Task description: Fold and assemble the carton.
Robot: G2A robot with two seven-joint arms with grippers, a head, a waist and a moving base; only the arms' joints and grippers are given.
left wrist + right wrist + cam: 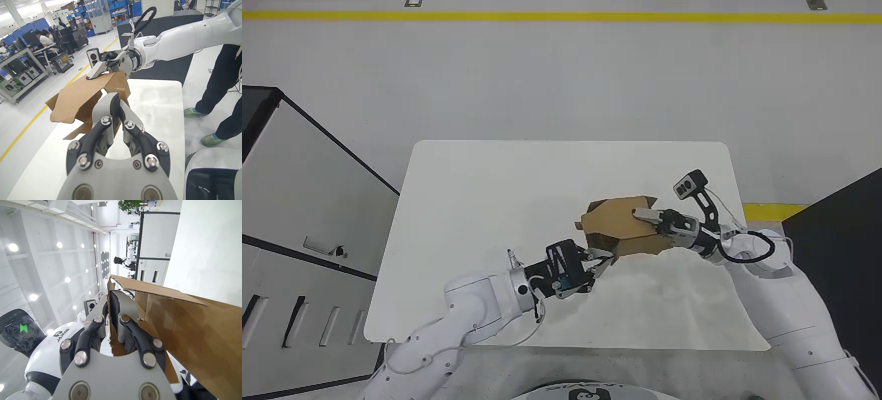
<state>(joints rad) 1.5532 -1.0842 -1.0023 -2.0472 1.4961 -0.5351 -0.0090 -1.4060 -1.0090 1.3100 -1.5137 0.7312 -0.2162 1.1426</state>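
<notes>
Half-opened carton (620,228) hangs over the table (472,190), right of centre, gripped from both sides. Left hand (115,106) is clenched on a near flap, right hand (111,306) on the right wall. Step looks like squaring the body. Next probably calls for folding flaps inward.

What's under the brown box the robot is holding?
Beneath the carton is the white table. The left gripper is shut on one of its lower flaps. The table patch right below the carton is covered in the top view.
</notes>
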